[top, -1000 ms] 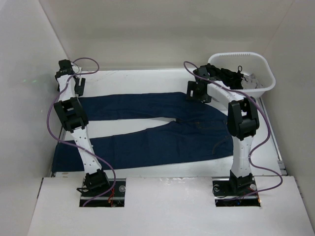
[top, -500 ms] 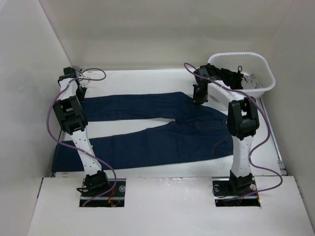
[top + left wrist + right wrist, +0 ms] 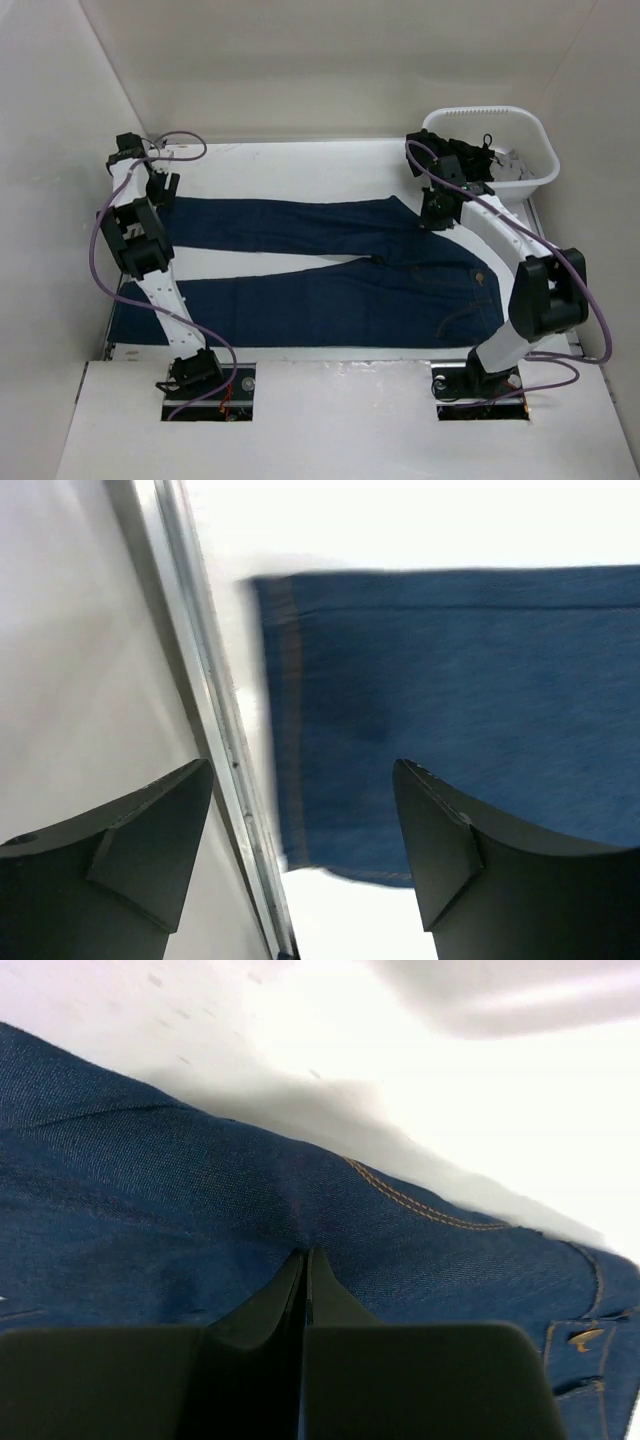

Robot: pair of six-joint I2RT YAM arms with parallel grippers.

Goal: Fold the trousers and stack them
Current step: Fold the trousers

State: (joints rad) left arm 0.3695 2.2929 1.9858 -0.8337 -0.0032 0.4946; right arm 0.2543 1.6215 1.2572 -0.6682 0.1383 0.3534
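The trousers (image 3: 330, 270) are spread flat on the surface (image 3: 290, 165), with the waist end laid just in front of the basket (image 3: 487, 109) and both legs stretched away from it. The right tool (image 3: 436, 212) is closed tight on a pinch of denim at the hip edge nearest the basket. The left tool (image 3: 160, 188) is held wide above the leg hem nearer the basket.

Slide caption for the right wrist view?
Right gripper shut on dark navy denim jeans, pinching fabric near an orange-stitched seam.
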